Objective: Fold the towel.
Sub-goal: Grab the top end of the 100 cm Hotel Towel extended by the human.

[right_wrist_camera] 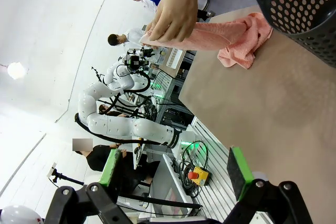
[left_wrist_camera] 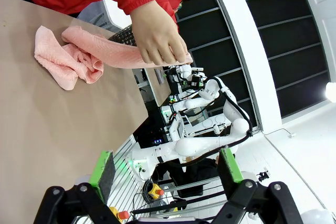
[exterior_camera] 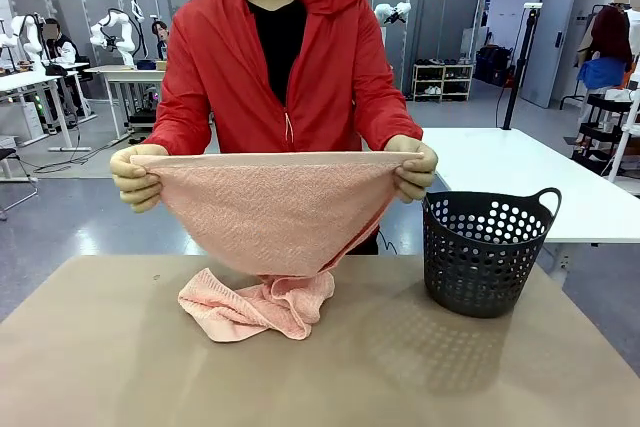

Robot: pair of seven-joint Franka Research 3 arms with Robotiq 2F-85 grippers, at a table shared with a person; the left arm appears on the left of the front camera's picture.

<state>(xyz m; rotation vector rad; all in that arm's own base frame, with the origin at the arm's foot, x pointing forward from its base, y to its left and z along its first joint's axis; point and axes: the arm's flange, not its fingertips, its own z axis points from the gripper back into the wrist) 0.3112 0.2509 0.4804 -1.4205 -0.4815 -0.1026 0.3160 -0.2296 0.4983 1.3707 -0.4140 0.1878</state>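
A person's hands, one at centre left [exterior_camera: 135, 179] and one at centre right [exterior_camera: 415, 169] of the front view, stretch the towel [exterior_camera: 275, 217] by its top corners. Its long edge runs level, left to right. The lower end lies bunched on the surface [exterior_camera: 120, 367] at mid-frame, beside a dark basket [exterior_camera: 485, 252]. The left fingers [left_wrist_camera: 103, 171] and right fingers [right_wrist_camera: 111, 166] both stand wide and empty, well apart from the cloth, which lies ahead of them. Neither arm looks clearly nearer; the hands have it.
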